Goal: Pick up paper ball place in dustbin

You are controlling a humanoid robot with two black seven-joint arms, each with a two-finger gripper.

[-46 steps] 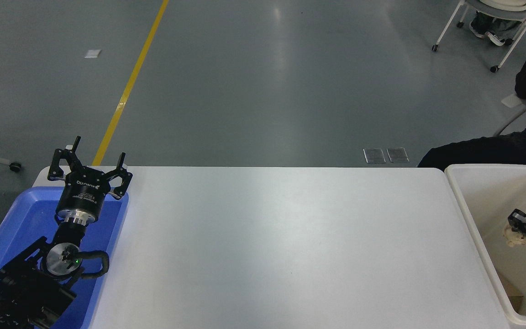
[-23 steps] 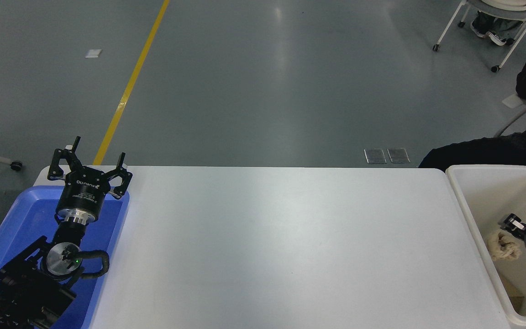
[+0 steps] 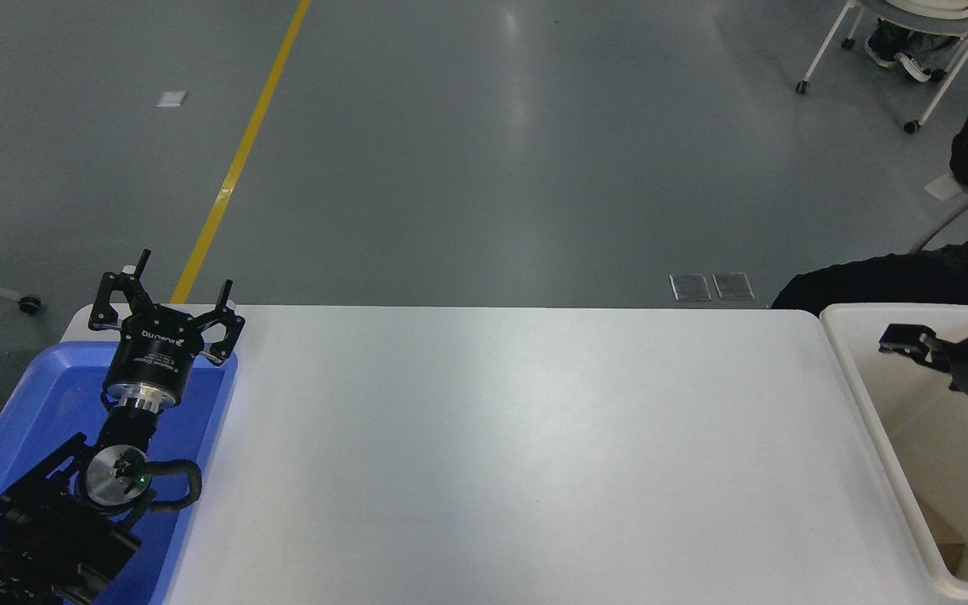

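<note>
The off-white dustbin (image 3: 852,361) stands at the table's right end. My right gripper (image 3: 900,339) comes in from the right edge and hovers over the bin's far part, above its rim, open and empty. The paper ball does not show; no beige wad is in the gripper or on the part of the bin's inside that I can see. My left gripper (image 3: 171,290) is parked open over the far end of the blue tray (image 3: 47,395) at the lower left.
The white table (image 3: 518,454) lies between tray and bin. A brown scrap (image 3: 946,546) lies at the bin's bottom near corner. A person in dark clothes (image 3: 896,277) sits behind the bin at the far right. A wheeled chair (image 3: 912,50) stands at the top right.
My right gripper held the paper ball above the bin, then rose and moved toward the bin's far side. The ball has left the gripper and dropped out of sight. The left arm has not moved.
</note>
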